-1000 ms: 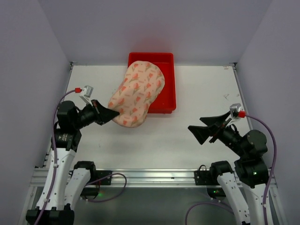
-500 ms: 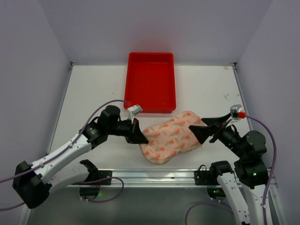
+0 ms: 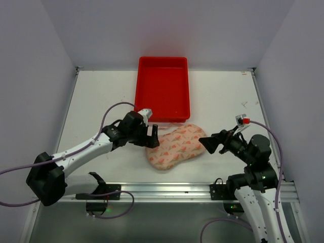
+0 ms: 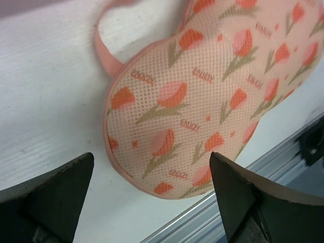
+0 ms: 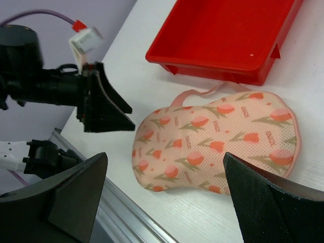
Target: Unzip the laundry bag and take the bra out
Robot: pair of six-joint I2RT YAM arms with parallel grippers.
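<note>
The laundry bag (image 3: pixel 174 147), a peanut-shaped mesh pouch with an orange tulip print and pink trim, lies flat on the white table near its front edge. Its pink loop (image 4: pixel 101 45) points toward the red tray. My left gripper (image 3: pixel 151 137) stands open at the bag's left end, its fingers apart on either side and not touching it (image 4: pixel 150 162). My right gripper (image 3: pixel 208 144) is open just off the bag's right end, looking along the pouch (image 5: pixel 164 159). No zipper pull is clear in any view. The bra is hidden.
An empty red tray (image 3: pixel 163 91) sits behind the bag, its near rim close to the loop (image 5: pixel 202 93). A metal rail (image 3: pixel 167 190) runs along the table's front edge, right below the bag. Grey walls close in the left, right and back.
My left gripper carried the bag from over the tray to the front middle of the table, then opened and let go. The right gripper shifted slightly left toward the bag.
</note>
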